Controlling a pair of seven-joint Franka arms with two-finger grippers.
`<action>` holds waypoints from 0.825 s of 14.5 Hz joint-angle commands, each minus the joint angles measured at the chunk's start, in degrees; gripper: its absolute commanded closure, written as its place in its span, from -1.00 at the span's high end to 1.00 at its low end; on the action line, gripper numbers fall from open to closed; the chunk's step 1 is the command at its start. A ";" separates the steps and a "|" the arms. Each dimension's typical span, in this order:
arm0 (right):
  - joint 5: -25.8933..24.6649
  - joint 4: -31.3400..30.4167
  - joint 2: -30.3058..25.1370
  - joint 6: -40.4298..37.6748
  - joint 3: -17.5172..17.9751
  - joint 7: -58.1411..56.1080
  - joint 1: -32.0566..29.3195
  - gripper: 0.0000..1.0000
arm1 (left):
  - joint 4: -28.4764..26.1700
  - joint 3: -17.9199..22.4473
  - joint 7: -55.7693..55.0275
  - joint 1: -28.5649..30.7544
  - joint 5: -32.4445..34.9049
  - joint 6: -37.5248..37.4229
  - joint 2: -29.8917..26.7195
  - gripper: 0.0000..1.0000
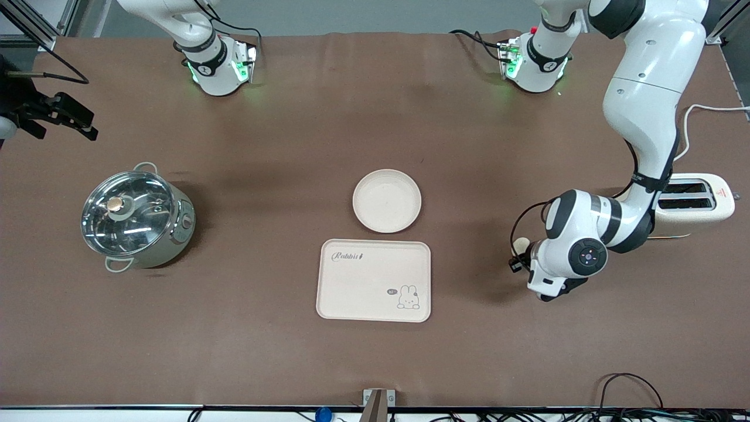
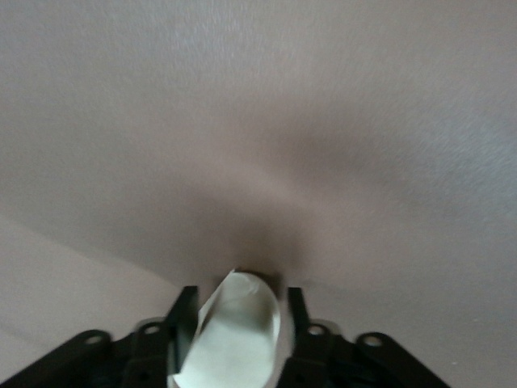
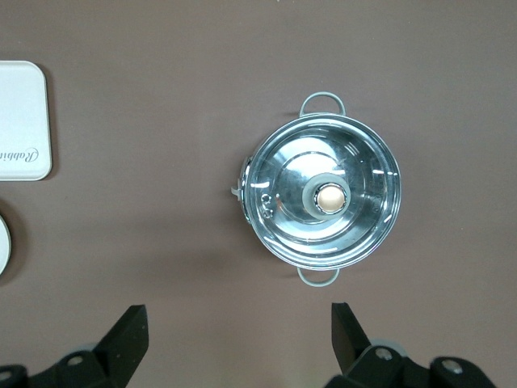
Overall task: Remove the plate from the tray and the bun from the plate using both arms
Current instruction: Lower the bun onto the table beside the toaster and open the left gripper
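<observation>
The round cream plate (image 1: pixel 387 200) lies on the table at mid-table, just farther from the front camera than the rabbit tray (image 1: pixel 373 280). My left gripper (image 1: pixel 518 255) is low over the table at the left arm's end and is opening, half open now, around the small pale bun (image 1: pixel 520 243). In the left wrist view the bun (image 2: pixel 238 331) sits between the black fingers of the left gripper (image 2: pixel 241 295). My right gripper (image 1: pixel 76 120) is up in the air at the right arm's end, open and empty. It shows in the right wrist view (image 3: pixel 237 319), looking down on the pot.
A steel pot with a glass lid (image 1: pixel 135 220) stands at the right arm's end and shows in the right wrist view (image 3: pixel 323 198). A cream toaster (image 1: pixel 694 205) stands beside the left arm. The tray's corner (image 3: pixel 23 121) and the plate's rim (image 3: pixel 4 246) show in the right wrist view.
</observation>
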 commanded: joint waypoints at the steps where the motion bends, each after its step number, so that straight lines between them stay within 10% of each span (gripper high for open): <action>1: 0.89 0.58 0.28 -0.49 0.45 0.15 -0.58 1.00 | 3.21 -0.46 -0.26 0.25 1.34 -4.98 -2.82 1.00; 12: 0.98 0.49 0.28 -0.58 0.45 0.24 -0.58 1.00 | 6.91 -0.99 37.60 6.84 -0.32 -18.09 -28.21 1.00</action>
